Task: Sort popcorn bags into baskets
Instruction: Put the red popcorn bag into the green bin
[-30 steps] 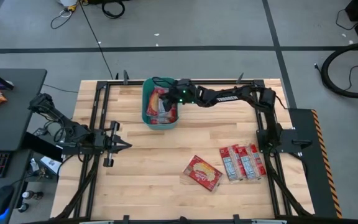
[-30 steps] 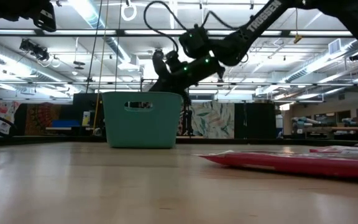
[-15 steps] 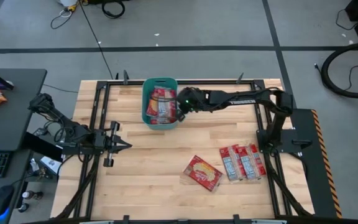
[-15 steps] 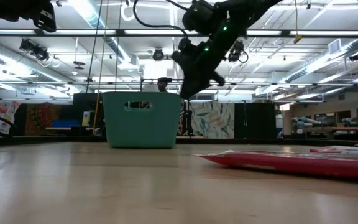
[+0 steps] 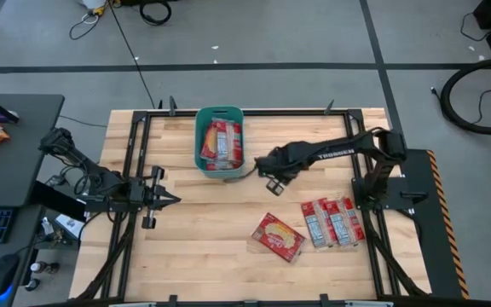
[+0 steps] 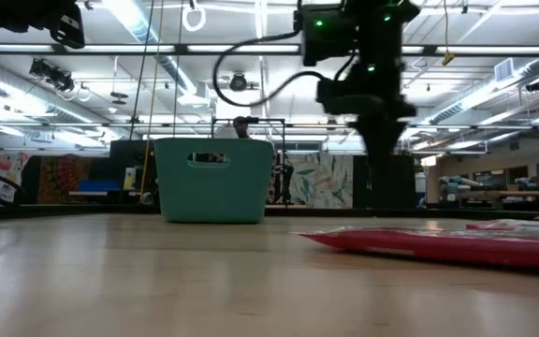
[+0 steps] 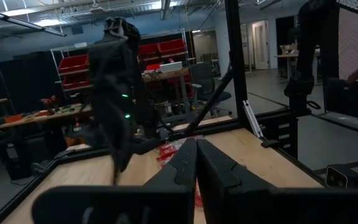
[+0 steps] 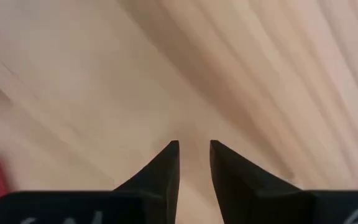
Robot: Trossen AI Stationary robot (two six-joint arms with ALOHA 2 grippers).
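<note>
Right claw, fingers slightly apart and empty, hangs at frame centre beside the teal basket holding popcorn bags; others lie lower right on the worktop. Left claw, closed, waits left.

Right pincer seemingly empty beside basket
</note>
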